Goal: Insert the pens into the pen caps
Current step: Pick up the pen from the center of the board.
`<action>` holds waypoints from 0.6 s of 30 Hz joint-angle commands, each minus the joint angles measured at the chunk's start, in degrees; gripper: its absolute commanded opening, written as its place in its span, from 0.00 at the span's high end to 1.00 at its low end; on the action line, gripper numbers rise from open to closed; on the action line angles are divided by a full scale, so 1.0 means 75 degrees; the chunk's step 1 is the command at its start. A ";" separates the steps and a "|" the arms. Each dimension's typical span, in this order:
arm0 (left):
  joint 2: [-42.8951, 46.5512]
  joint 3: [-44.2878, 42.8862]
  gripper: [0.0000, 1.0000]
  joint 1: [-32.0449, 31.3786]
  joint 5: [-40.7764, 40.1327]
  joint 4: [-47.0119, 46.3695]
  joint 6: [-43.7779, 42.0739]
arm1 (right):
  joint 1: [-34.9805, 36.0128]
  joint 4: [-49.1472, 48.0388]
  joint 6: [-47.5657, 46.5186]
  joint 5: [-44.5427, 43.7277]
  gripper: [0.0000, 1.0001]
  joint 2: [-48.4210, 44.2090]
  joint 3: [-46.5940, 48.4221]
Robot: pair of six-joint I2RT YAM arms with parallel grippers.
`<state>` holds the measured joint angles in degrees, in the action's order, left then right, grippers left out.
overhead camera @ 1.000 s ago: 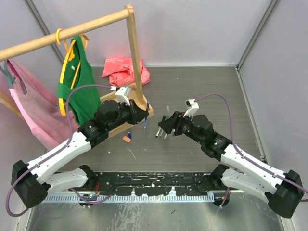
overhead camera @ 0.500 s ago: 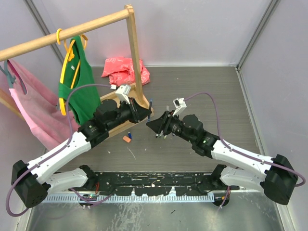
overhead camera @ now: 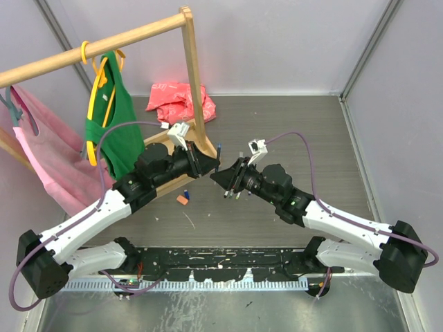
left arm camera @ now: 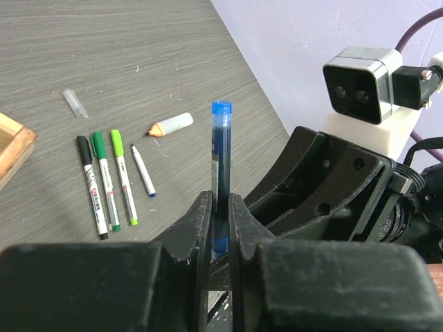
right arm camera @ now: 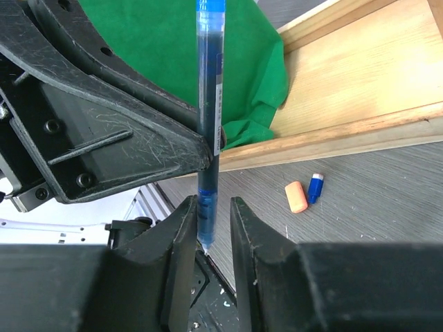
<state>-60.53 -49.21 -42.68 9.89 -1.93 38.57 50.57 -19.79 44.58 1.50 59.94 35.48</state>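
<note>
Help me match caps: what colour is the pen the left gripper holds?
The pen is blue, clearest in the left wrist view.

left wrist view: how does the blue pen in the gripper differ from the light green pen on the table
The blue pen stands upright, clamped in the left gripper; the light green pen lies flat on the table, untouched. The blue pen's barrel is dark blue, the light green pen's white. Both are thin markers.
</note>
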 commanded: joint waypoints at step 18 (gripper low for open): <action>0.0156 0.0190 0.83 -0.0017 0.0335 -0.0435 0.0067 | 0.0008 -0.0072 -0.0029 -0.0387 1.00 -0.0046 0.0507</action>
<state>-60.51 -47.40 -42.63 10.74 -3.75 38.63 50.85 -17.65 44.95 1.13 59.94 36.12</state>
